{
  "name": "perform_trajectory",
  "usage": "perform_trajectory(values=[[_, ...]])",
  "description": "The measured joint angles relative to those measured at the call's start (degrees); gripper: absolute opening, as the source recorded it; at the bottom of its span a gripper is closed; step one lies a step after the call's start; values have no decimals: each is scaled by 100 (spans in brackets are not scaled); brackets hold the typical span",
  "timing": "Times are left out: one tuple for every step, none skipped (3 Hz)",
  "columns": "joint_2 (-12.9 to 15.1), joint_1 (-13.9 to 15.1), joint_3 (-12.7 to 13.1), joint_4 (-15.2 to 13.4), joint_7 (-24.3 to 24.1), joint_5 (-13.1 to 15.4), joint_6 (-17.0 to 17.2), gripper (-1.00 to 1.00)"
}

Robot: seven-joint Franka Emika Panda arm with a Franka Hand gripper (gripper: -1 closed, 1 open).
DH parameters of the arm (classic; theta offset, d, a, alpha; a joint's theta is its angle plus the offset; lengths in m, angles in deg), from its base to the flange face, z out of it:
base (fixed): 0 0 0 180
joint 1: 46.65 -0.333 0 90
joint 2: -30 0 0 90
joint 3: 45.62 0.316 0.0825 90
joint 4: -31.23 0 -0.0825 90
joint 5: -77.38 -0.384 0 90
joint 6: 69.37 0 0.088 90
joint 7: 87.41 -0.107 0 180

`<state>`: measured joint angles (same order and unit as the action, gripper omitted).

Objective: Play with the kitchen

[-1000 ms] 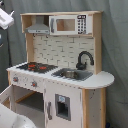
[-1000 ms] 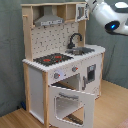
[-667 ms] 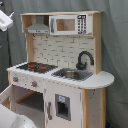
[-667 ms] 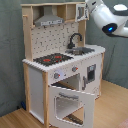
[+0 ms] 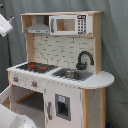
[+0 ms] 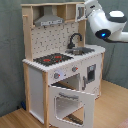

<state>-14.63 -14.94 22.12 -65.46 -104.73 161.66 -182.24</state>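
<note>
The kitchen (image 5: pixel 60 75) (image 6: pixel 60 60) is a tall white and light-wood toy and shows in both exterior views. It has a black-red hob (image 5: pixel 36 66) (image 6: pixel 50 59), a black faucet (image 5: pixel 84 59) (image 6: pixel 75 40) over a sink (image 5: pixel 72 74) (image 6: pixel 82 50), a grey hood (image 5: pixel 39 27) (image 6: pixel 48 20) and a small microwave (image 5: pixel 69 24). The windowed oven door (image 6: pixel 70 102) hangs open at the front. My gripper (image 5: pixel 4 24) is high at the first exterior view's left edge, level with the hood and apart from it. My white arm (image 6: pixel 107 22) is at the second exterior view's upper right.
A white rounded part of the robot (image 5: pixel 15 117) fills the first exterior view's lower left corner. A grey curtain (image 6: pixel 10 50) hangs behind the kitchen. The kitchen stands on a wooden floor (image 6: pixel 112 107).
</note>
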Motion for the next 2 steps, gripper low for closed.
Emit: perform_trajectory(values=[[25,171,199,0,-460,-52,365,100],[41,400,350,4,-934,-121,586,100]])
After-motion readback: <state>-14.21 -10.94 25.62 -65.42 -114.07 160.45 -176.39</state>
